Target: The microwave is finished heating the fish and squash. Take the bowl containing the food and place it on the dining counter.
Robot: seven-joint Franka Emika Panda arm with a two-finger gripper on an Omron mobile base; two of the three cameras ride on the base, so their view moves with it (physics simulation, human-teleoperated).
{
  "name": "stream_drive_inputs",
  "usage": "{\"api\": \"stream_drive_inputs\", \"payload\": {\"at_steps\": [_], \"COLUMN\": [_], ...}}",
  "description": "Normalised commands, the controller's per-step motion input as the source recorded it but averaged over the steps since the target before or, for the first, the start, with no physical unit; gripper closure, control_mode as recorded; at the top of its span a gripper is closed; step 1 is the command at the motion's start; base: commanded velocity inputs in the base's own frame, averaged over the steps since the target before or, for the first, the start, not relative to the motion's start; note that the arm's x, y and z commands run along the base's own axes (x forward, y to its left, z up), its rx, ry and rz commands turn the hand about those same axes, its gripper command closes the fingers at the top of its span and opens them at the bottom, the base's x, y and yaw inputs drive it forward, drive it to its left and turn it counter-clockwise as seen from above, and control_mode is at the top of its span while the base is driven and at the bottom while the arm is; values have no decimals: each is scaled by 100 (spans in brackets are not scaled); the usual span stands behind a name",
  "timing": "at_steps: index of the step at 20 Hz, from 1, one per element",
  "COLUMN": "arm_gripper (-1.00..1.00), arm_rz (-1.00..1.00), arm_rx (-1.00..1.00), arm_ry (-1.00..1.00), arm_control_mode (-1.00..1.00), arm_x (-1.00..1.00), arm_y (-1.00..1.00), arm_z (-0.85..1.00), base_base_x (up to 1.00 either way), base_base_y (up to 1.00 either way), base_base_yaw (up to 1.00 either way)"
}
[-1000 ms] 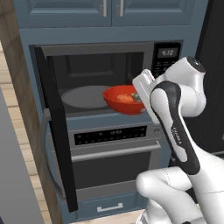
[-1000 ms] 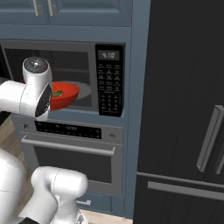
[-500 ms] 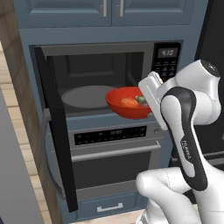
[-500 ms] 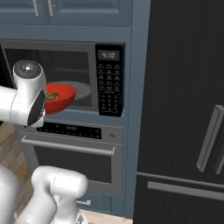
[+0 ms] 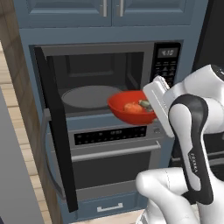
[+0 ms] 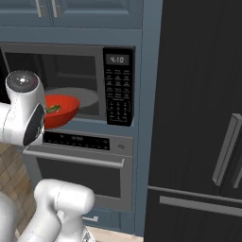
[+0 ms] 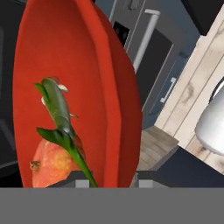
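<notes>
The microwave [image 5: 167, 65] stands open, its door [image 5: 56, 131] swung out to the left. Just in front of its opening hangs the red bowl [image 5: 127, 114], level, with my gripper [image 5: 152, 106] shut on its right rim. The food lies inside: an orange-tan lump [image 5: 131, 107] and a dark green piece [image 5: 144, 104]. From the right side, the bowl [image 6: 64, 111] pokes out from behind my arm. In the hand view the bowl [image 7: 96, 78] is close up, the rim between the tips of the gripper [image 7: 111, 181]. The dining counter is out of view.
A grey turntable plate [image 5: 87, 96] lies inside the microwave. Below it is an oven [image 5: 113, 151] with a horizontal bar handle. A tall black fridge [image 6: 198, 118] stands to the right. Blue cabinets [image 5: 109, 11] hang above.
The bowl, still in my gripper, has come out of the microwave cavity, moving right and slightly down toward me.
</notes>
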Motion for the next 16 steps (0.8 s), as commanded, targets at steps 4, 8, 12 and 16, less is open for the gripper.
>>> {"api": "stream_drive_inputs", "payload": {"at_steps": [4, 8, 12, 16], "arm_gripper": [100, 100, 100, 100], "arm_rz": [0, 0, -2, -1], "arm_rx": [0, 0, 1, 0], "arm_ry": [-14, -18, -7, 0], "arm_control_mode": [-100, -100, -100, -100], "arm_x": [-67, -27, 38, 30], "arm_y": [-19, -10, -2, 0], "arm_z": [0, 0, 0, 0], "base_base_x": [0, 0, 0, 0], "base_base_y": [0, 0, 0, 0], "base_base_yaw": [0, 0, 0, 0]}}
